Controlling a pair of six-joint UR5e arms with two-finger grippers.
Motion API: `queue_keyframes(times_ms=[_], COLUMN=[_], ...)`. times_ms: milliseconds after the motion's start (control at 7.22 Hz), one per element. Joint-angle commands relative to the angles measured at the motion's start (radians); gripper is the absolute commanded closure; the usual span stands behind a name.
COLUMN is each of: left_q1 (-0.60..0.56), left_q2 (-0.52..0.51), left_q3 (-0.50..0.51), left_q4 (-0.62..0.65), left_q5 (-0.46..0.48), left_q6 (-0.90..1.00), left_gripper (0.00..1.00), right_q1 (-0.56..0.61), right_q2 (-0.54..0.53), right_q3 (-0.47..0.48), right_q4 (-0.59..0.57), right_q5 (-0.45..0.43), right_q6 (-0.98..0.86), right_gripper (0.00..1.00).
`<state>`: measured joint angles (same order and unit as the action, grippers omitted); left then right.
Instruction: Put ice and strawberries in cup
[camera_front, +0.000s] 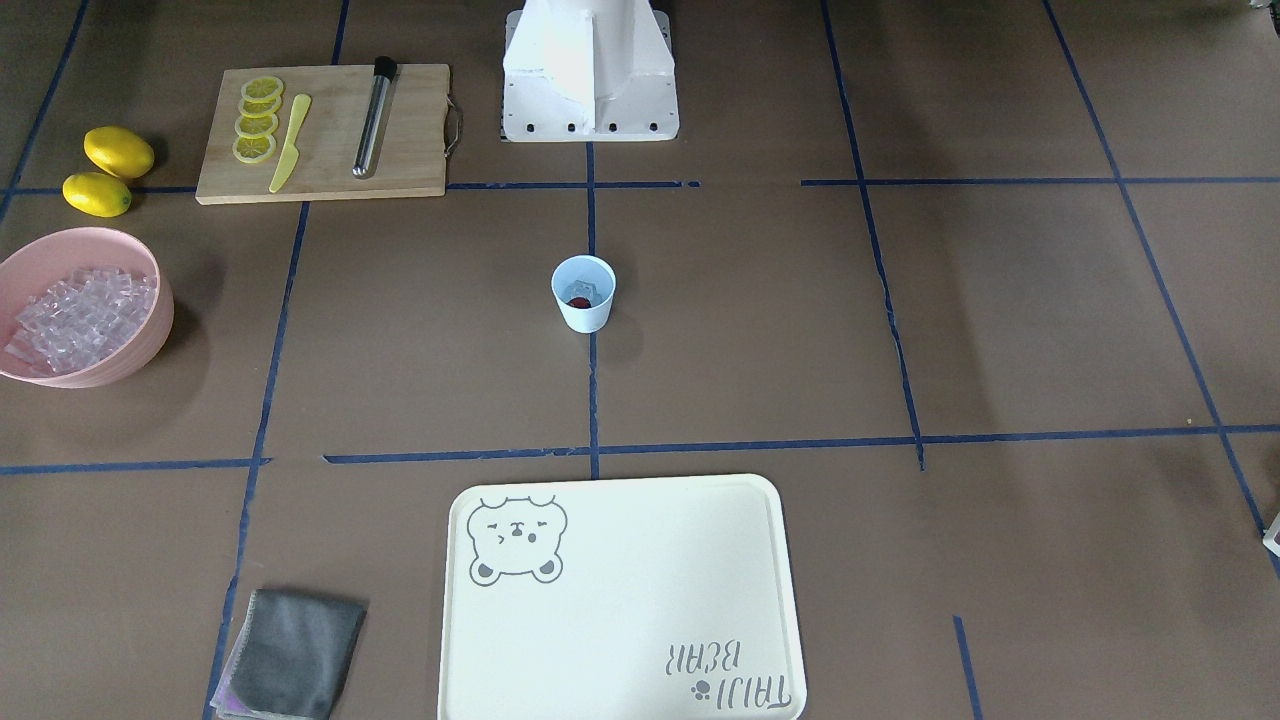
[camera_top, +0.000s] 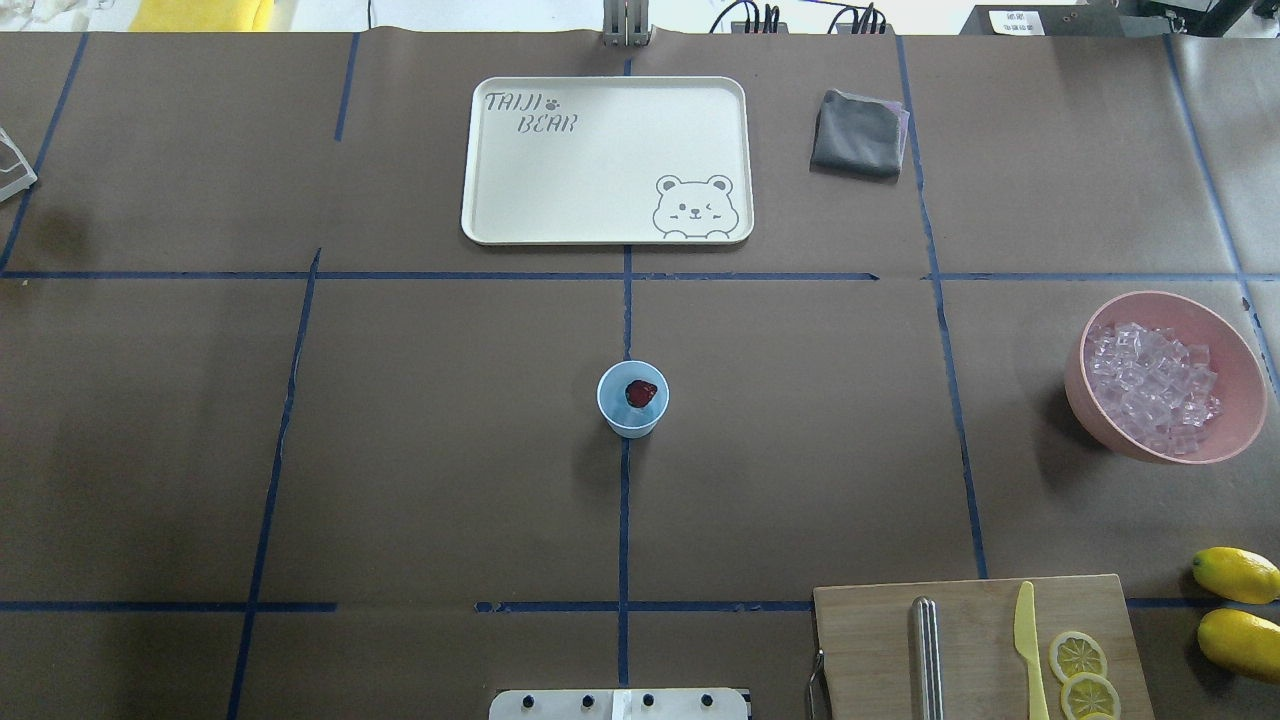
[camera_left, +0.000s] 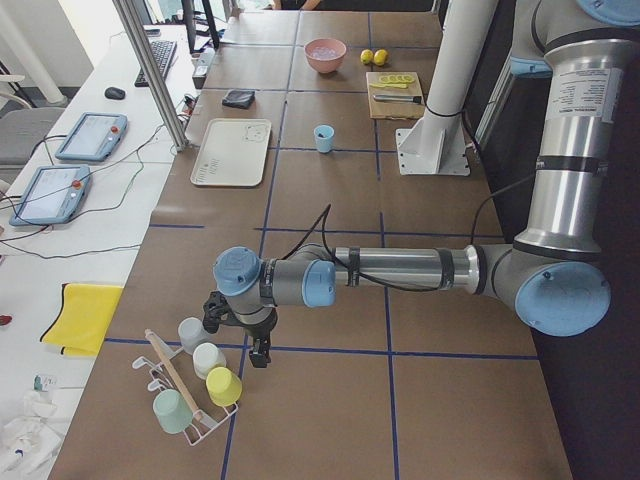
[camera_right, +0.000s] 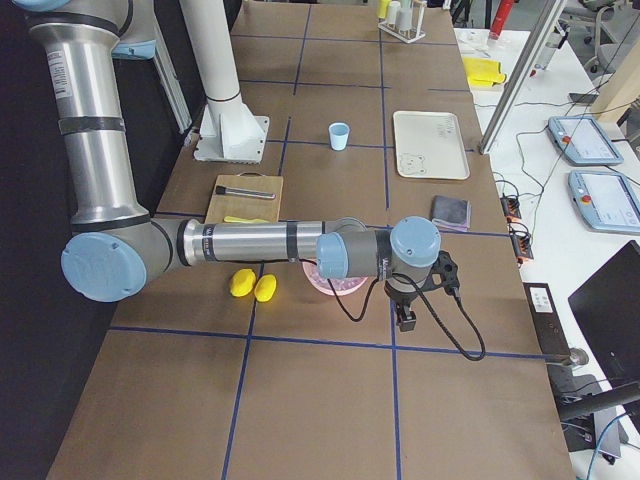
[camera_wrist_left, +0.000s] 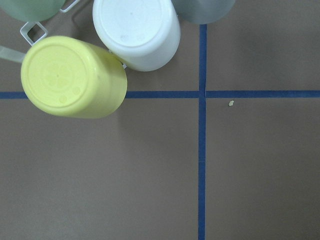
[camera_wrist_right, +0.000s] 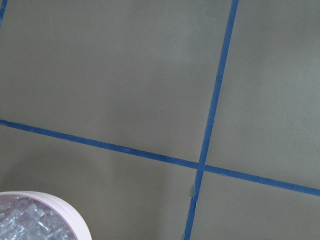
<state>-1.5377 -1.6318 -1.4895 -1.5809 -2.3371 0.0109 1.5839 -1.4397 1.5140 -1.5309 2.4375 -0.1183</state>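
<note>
The pale blue cup (camera_top: 632, 412) stands upright at the table's middle, on a blue tape line. A red strawberry (camera_top: 641, 391) lies inside it, and in the front-facing view a clear ice cube (camera_front: 593, 289) seems to rest beside the strawberry (camera_front: 578, 301). More ice (camera_top: 1150, 385) fills the pink bowl (camera_top: 1092, 397) at the right. My left gripper (camera_left: 247, 345) hangs far off to the left, beside a rack of cups, and it is open. My right gripper (camera_right: 408, 318) hangs just past the bowl (camera_right: 322, 281), also open. Neither is near the cup (camera_left: 323, 138).
A cream bear tray (camera_top: 480, 200) and a grey cloth (camera_top: 857, 133) lie at the far side. A wooden cutting board (camera_top: 870, 640) near my base carries lemon slices, a yellow knife and a metal tube, with two lemons (camera_top: 1237, 574) beside it. Upturned cups (camera_wrist_left: 75, 77) sit under my left wrist.
</note>
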Motion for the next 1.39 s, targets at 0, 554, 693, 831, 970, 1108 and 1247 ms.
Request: queue_keyframes(times_ms=[0, 554, 693, 831, 970, 1108, 1247], left_q1=[0.001, -0.005, -0.005, -0.005, -0.005, -0.005, -0.007], left_q2=[0.003, 0.070, 0.070, 0.069, 0.066, 0.063, 0.061], left_q3=[-0.021, -0.089, -0.092, -0.092, -0.092, -0.092, -0.092], left_q4=[-0.010, -0.001, 0.001, 0.002, 0.002, 0.002, 0.002], left_q5=[0.008, -0.001, -0.001, -0.001, -0.001, -0.001, -0.001], left_q6=[0.007, 0.011, 0.011, 0.009, 0.009, 0.009, 0.009], left_gripper=[0.00, 0.00, 0.00, 0.00, 0.00, 0.00, 0.00], right_q1=[0.004, 0.005, 0.007, 0.010, 0.019, 0.030, 0.042], right_q2=[0.001, -0.005, -0.008, -0.011, -0.014, -0.022, -0.045], right_q3=[0.000, 0.000, -0.001, -0.004, -0.005, -0.008, -0.008], right_q4=[0.000, 0.000, 0.000, 0.000, 0.000, 0.000, 0.000], right_q5=[0.000, 0.002, 0.003, 0.012, 0.012, 0.012, 0.031], right_q6=[0.000, 0.000, 0.000, 0.000, 0.000, 0.000, 0.000], right_gripper=[0.00, 0.00, 0.00, 0.00, 0.00, 0.00, 0.00])
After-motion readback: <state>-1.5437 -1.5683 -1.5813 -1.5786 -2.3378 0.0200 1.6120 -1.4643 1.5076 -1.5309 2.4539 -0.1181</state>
